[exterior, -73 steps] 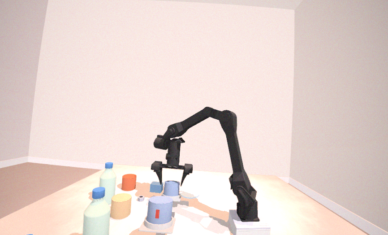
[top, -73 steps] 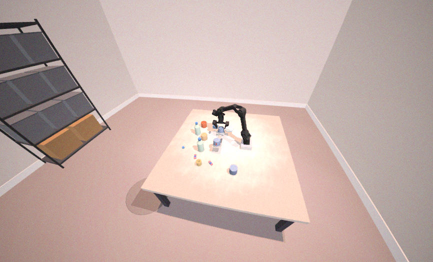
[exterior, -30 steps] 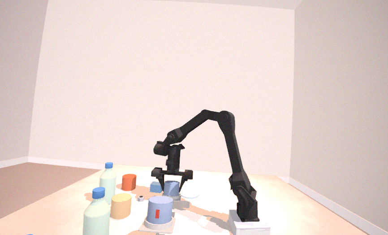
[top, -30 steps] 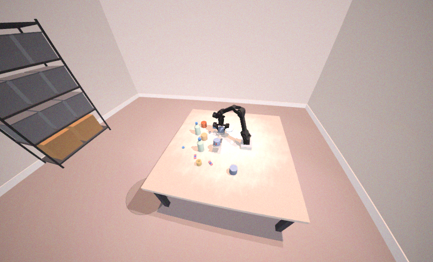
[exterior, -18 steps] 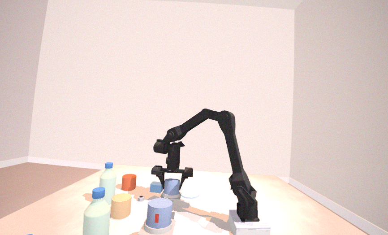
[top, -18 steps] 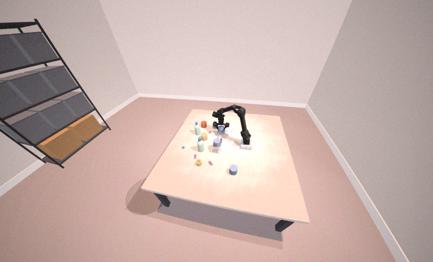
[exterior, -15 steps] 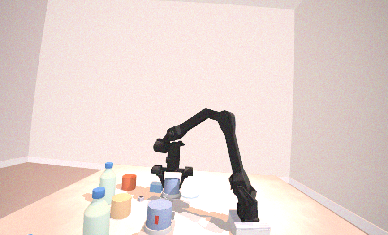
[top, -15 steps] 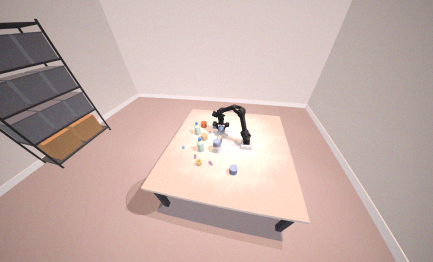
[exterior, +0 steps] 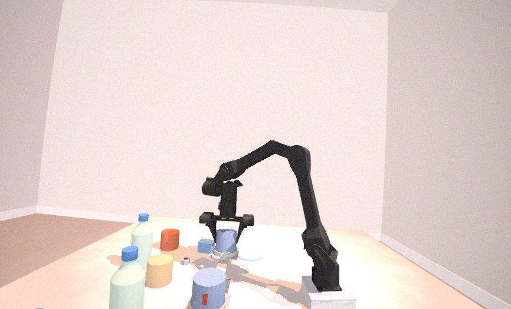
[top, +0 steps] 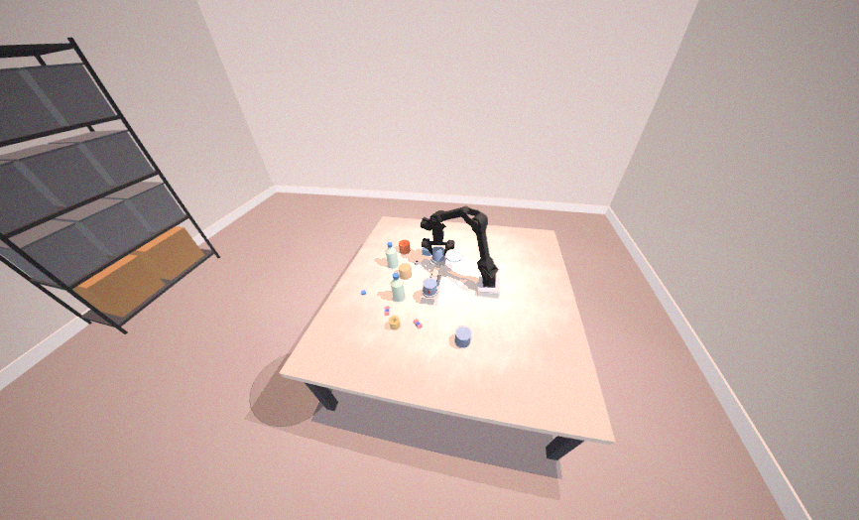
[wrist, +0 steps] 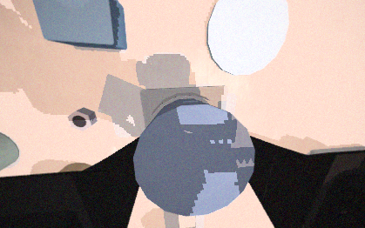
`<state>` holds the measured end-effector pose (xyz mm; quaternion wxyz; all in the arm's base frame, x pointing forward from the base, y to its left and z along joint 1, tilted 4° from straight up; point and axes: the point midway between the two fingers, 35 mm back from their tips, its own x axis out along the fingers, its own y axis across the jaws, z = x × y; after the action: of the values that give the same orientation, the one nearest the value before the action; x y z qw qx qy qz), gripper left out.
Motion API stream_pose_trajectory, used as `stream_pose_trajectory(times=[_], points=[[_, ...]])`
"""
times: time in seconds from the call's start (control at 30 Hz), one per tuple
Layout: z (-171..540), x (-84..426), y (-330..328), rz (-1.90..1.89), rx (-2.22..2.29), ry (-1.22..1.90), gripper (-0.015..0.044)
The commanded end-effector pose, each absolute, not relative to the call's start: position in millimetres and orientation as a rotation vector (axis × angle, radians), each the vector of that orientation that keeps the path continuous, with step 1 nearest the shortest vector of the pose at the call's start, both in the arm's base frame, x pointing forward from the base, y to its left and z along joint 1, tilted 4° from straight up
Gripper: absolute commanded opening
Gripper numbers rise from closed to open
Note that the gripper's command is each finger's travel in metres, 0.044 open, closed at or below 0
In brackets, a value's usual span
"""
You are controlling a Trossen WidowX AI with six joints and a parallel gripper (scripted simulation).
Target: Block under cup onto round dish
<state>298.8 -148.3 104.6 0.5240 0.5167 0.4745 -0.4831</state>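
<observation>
The far blue cup point(top: 437, 255) point(exterior: 226, 240) point(wrist: 176, 165) stands on the far pan point(exterior: 225, 255) of the balance, with no gap visible beneath it. My gripper point(exterior: 226, 242) is shut on this cup, one finger on each side. The near blue cup point(top: 429, 288) point(exterior: 208, 285), with a small red mark point(exterior: 205, 299), stands on the balance's near end, away from the gripper. The white round dish point(top: 454, 257) point(exterior: 250, 255) point(wrist: 247, 36) lies just right of the far cup, with no cup above it. No block shows; what is under either cup is hidden.
A blue box point(exterior: 205, 246) point(wrist: 76, 22) stands close left of the far cup. A hex nut point(exterior: 185, 260) point(wrist: 83, 118), a red cylinder point(exterior: 169, 240), a yellow cylinder point(exterior: 159, 271) and two bottles point(exterior: 141, 242) point(exterior: 127, 288) are farther left. Another blue cylinder point(top: 462, 336) stands toward the table's front.
</observation>
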Motion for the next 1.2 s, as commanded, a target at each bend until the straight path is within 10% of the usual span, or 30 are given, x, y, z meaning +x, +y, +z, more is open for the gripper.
stream_pose_trajectory(times=[0.0, 1.17], points=[[116, 302, -151, -1.151, 1.236, 1.112, 0.0], [160, 298, -150, -1.151, 1.236, 1.111, 0.0]])
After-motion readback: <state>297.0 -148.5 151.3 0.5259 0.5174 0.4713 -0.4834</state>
